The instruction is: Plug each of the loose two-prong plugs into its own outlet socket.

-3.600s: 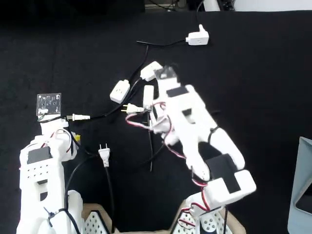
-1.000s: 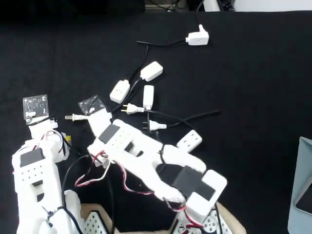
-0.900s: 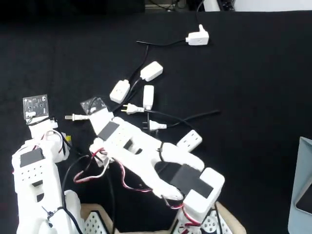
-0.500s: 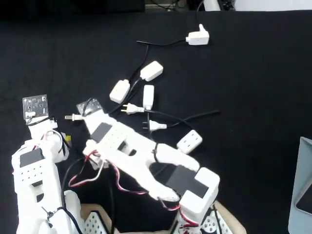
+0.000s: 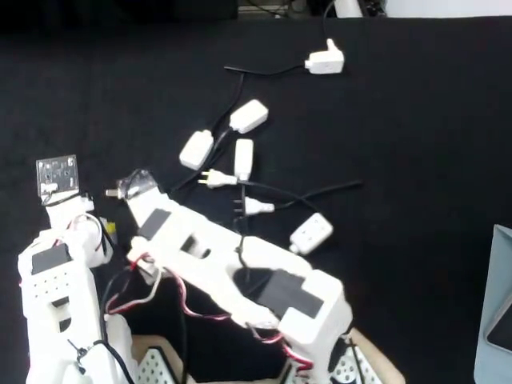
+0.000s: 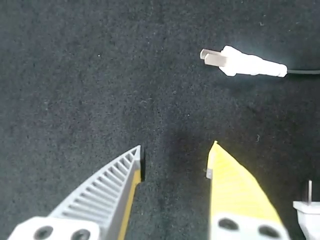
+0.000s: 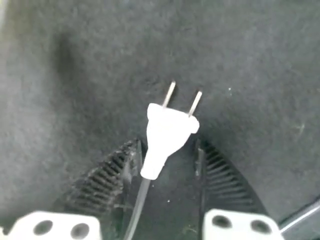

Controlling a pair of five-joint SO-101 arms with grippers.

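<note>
Near left, above bare black cloth [image 6: 75, 75]: left arm [image 5: 52, 280], its left gripper [image 6: 177, 146] partly open and holding nothing. Just past its tips and apart from them: a white plug [image 6: 243, 64] lying flat; cannot tell whether the same one as below.

Alongside: right arm [image 5: 228, 260], laid diagonally across toward the left arm's side. Right gripper [image 7: 167, 146] partly open, one jaw on each side of the two-prong plug [image 7: 169, 125]; contact not discernible. Plug's long axis in line with the jaws, prongs pointing away from the wrist, cable trailing back between them. Puts the right arm nearer; calls, by judgement, for a squeeze across the plug's narrow body, then a carry to a socket.

Farther out: a single outlet socket [image 5: 311, 232], two more plugs [image 5: 216, 178] among black cables [image 5: 320, 192], then three sockets [image 5: 196, 150] close together. Farthest: a lone socket [image 5: 324, 61] near the cloth's far edge.

Surface: matte, dark, unbroken. Room: a pale strip [image 5: 448, 8] beyond, a grey-blue container [image 5: 500, 304] at the side.
</note>
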